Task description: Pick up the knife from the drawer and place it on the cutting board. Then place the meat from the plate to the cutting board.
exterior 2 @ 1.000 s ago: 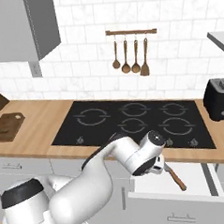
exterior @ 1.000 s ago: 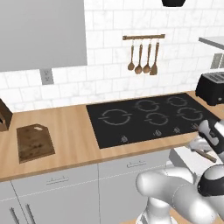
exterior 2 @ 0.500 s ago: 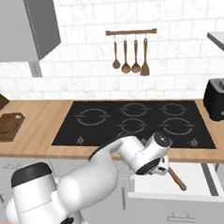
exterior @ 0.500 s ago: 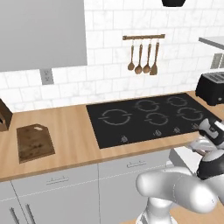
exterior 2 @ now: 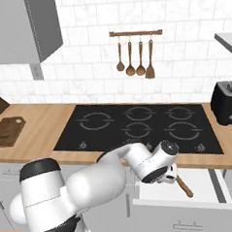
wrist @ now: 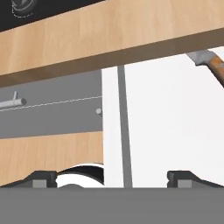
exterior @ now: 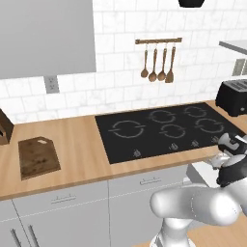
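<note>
pincer: my pincer (wrist: 113, 177) hangs spread wide and empty over the open drawer (exterior 2: 161, 193).
knife: the knife (wrist: 211, 64) lies ahead of my fingertips (brown handle), inside the drawer, untouched.
cutting board: the cutting board (exterior: 38, 157) sits far off on the countertop (exterior: 77, 144).

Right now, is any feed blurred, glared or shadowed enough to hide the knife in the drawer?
Hand view: sharp and evenly lit, with the knife cut off by the frame's right edge and the open gripper low. Right base view: no glare, the drawer bright white, the knife partly behind the arm. Left base view: slightly soft, the arm covering the drawer.
</note>
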Tool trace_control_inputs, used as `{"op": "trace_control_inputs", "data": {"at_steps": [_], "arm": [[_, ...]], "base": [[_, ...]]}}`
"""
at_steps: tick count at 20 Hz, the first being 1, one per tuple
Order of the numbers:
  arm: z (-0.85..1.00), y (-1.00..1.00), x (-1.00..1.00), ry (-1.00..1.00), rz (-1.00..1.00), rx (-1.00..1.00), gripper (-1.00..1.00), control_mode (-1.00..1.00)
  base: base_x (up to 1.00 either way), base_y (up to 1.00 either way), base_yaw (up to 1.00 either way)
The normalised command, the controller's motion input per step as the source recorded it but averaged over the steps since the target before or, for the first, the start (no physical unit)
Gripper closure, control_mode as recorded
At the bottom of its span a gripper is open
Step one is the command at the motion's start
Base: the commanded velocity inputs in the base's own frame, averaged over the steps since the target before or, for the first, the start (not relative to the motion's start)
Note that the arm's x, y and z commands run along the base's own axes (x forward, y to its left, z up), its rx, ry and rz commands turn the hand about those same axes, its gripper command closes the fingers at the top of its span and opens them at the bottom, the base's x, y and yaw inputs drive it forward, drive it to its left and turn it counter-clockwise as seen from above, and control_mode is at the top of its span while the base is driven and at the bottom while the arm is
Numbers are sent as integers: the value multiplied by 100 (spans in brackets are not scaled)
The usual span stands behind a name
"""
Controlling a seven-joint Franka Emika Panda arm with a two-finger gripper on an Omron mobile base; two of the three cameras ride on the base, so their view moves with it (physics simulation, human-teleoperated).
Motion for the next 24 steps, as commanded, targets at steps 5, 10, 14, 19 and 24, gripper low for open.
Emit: {"op": "trace_control_inputs", "data": {"at_steps": [5,10,14,19,24], "arm": [[-7,0,4,1,0,0,-100,-100],[-1,0,0,0,0,0,-100,-100],[0,0,0,0,0,0,-100,-100],[-1,0,0,0,0,0,-100,-100],[-11,0,0,-1,0,-1,-100,-100]], "base": [[0,0,0],[0,0,0],[0,0,0],[0,0,0],[0,0,0]]}}
